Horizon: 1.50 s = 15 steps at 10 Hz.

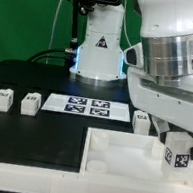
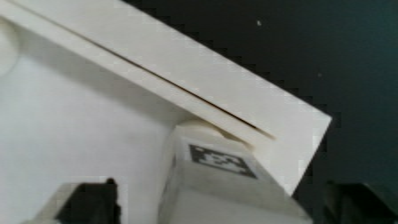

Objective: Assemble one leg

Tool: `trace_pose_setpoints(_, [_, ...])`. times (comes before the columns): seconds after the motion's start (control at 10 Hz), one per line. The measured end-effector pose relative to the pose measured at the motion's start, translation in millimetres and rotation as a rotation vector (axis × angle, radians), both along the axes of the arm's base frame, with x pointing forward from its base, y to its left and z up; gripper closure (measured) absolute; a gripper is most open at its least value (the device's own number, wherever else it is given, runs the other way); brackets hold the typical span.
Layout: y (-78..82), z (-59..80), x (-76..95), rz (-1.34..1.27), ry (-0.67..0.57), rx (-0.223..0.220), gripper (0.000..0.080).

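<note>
A small white leg [image 1: 176,154] with a black-and-white tag stands at the corner of the large white tray [image 1: 105,159] on the exterior view's right. My gripper [image 1: 176,144] is right over it, one finger on each side. In the wrist view the leg [image 2: 221,165] rises between the dark fingers [image 2: 89,202]. A strip of white tray [image 2: 71,120] shows between one finger and the leg. The other finger merges with the dark table. The jaws look open around the leg.
Two more legs [image 1: 1,98] [image 1: 29,102] stand on the black table at the exterior view's left, and a third [image 1: 142,118] beside the marker board [image 1: 88,107]. The robot base [image 1: 98,44] stands behind them.
</note>
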<state>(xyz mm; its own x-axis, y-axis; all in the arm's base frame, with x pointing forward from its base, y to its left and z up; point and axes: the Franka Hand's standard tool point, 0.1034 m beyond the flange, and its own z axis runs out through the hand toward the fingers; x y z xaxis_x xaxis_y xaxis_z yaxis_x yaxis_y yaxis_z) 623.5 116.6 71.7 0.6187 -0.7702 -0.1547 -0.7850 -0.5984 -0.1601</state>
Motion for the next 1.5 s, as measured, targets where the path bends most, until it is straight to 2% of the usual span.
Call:
trace_pose_setpoints(0.1, [2.7, -0.1, -0.9, 0.156, -0.031, -0.021, 0.0172])
trace_pose_setpoints(0.2, [0.4, -0.8, -0.5, 0.225, -0.048, -0.023, 0.0157])
trace_pose_setpoints(0.3, [-0.8, -1.0, -0.4, 0.295, -0.063, -0.027, 0.0157])
trace_pose_setpoints(0.4, [-1.6, -0.9, -0.2, 0.449, -0.092, -0.044, 0.0151])
trace_pose_setpoints(0.5, [-2.0, 0.0, 0.8, 0.659, -0.126, -0.081, 0.015])
trace_pose_setpoints(0.7, [-5.3, -0.3, 2.6, 0.925, -0.186, -0.101, 0.015])
trace_pose_setpoints(0.9, [-6.5, -1.7, 2.3, 0.906, -0.189, -0.101, 0.015])
trace_pose_setpoints(1.0, [-7.2, -1.7, 2.4, 0.908, -0.19, -0.101, 0.0263])
trace_pose_setpoints(1.1, [-7.1, -1.8, 2.4, 0.895, -0.188, -0.1, 0.0263])
trace_pose_setpoints(1.2, [-6.2, -1.8, 2.2, 0.788, -0.169, -0.094, 0.0465])
trace_pose_setpoints(1.3, [-6.1, -2.0, 2.1, 0.684, -0.149, -0.09, 0.0508])
trace_pose_setpoints(1.4, [-5.5, -1.9, 2.0, 0.606, -0.132, -0.087, 0.0508])
trace_pose_setpoints(1.5, [-6.6, -0.7, 3.0, 0.398, -0.087, -0.084, 0.0508])
